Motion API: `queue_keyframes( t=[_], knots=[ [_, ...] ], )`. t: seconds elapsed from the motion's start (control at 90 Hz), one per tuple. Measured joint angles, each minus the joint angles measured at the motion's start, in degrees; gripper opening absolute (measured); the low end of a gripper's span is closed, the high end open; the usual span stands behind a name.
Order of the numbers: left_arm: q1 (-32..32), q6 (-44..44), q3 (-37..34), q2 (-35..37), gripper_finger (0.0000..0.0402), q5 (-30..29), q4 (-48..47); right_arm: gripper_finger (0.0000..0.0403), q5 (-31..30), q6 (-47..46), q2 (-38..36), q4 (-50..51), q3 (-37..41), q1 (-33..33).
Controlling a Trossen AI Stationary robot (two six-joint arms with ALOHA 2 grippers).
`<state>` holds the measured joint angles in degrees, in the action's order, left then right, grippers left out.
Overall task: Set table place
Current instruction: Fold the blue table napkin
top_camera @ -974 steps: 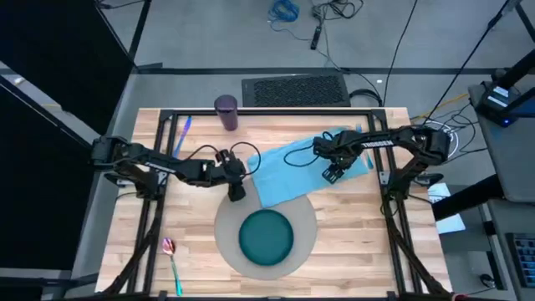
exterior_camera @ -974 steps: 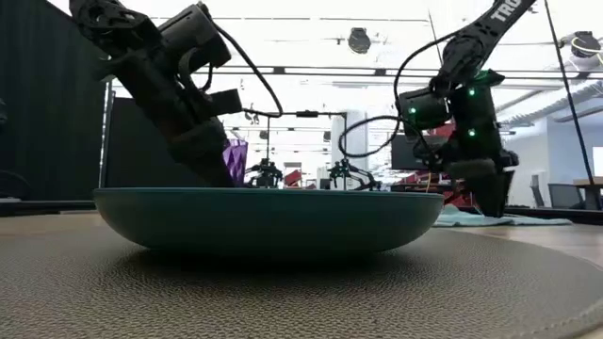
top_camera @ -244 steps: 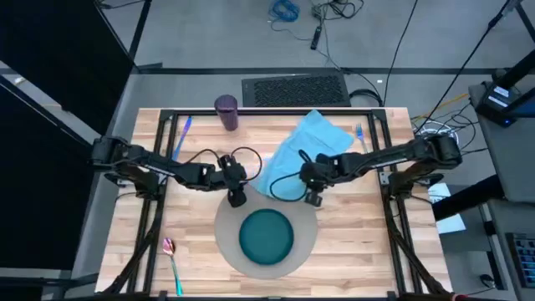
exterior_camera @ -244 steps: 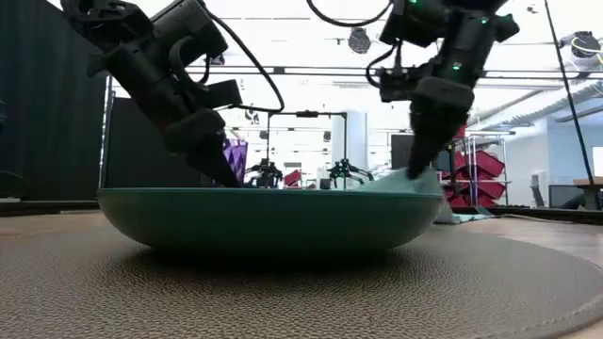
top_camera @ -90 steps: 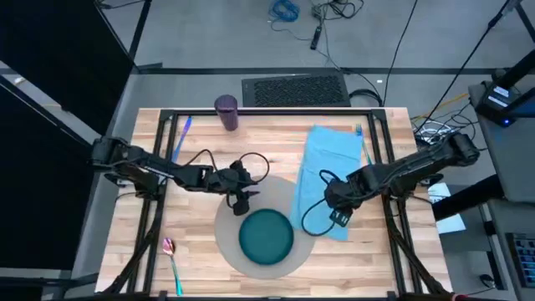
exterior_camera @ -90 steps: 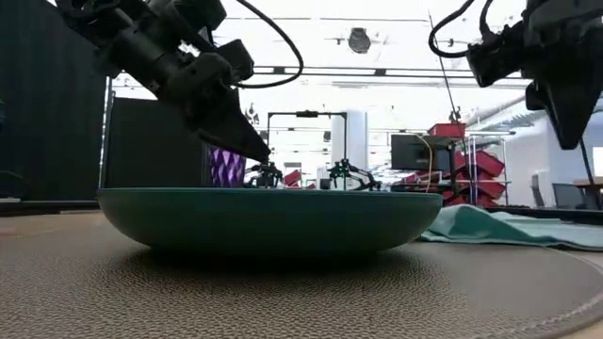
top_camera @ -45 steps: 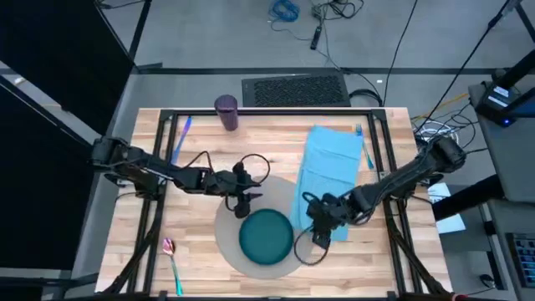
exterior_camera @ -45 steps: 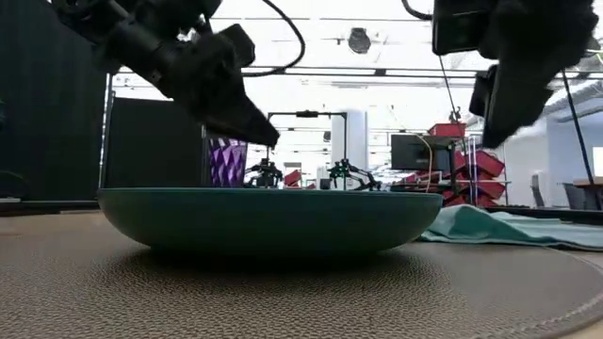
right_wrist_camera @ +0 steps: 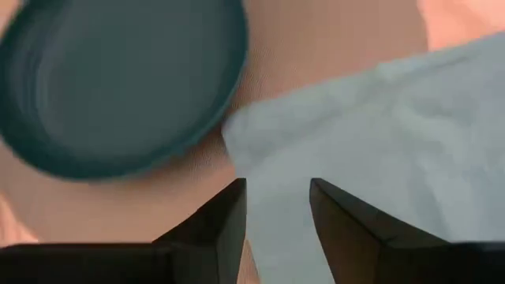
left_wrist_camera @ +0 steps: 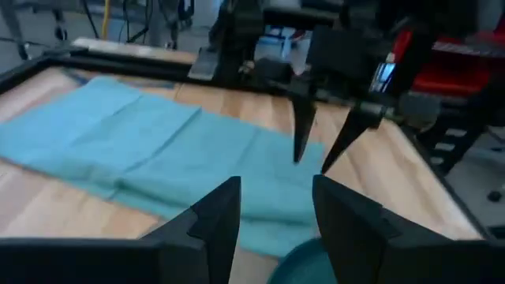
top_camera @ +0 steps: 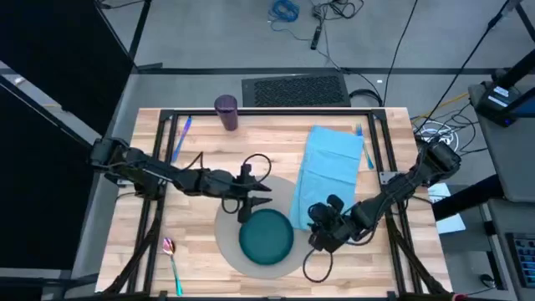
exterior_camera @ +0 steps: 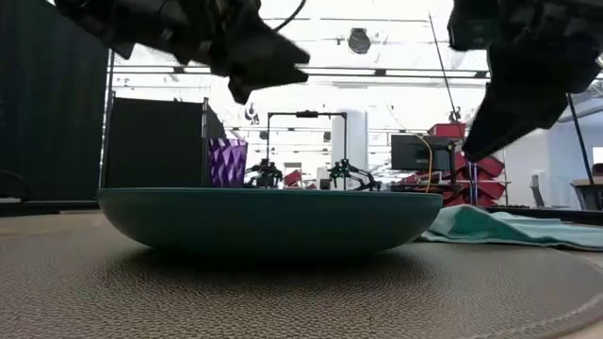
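Observation:
A teal plate (top_camera: 266,236) sits on the round grey mat (top_camera: 226,219) near the table's front edge. A light blue napkin (top_camera: 328,167) lies flat to the plate's right, its near corner (right_wrist_camera: 237,130) close to the plate's rim. My right gripper (top_camera: 318,240) hovers open above that corner, fingers pointing down at the gap between plate (right_wrist_camera: 118,79) and napkin. My left gripper (top_camera: 266,187) is open above the mat's far edge, pointing level toward the table's right side. It faces the napkin (left_wrist_camera: 158,150).
A purple cup (top_camera: 226,109) stands at the far edge. A blue utensil (top_camera: 182,132) lies far left and another (top_camera: 362,149) along the napkin's right side. A pink-bowled, green-handled spoon (top_camera: 171,255) lies near the front left corner. Black frame rails (top_camera: 159,209) run along both sides.
My right gripper has moved from over the napkin's near end toward the table's near edge and left, toward the plate. My left gripper has risen from the plate's far rim and tipped from pointing down to level. The napkin has stayed flat.

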<state>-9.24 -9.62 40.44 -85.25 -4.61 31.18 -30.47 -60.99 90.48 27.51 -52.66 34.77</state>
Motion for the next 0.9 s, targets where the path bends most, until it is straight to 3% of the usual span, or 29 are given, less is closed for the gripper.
queue_keyframes(
  t=[0.344,0.9],
  knots=[
    [-2.0,1.3,1.9,0.0,0.0144,-1.4,-0.8,0.0131,2.2,4.7,6.6,-5.7,0.0,0.5],
    [-6.3,4.1,1.9,0.0,0.0144,-1.4,-1.9,0.0131,0.3,11.0,6.7,-6.5,0.0,0.4]
  ],
)
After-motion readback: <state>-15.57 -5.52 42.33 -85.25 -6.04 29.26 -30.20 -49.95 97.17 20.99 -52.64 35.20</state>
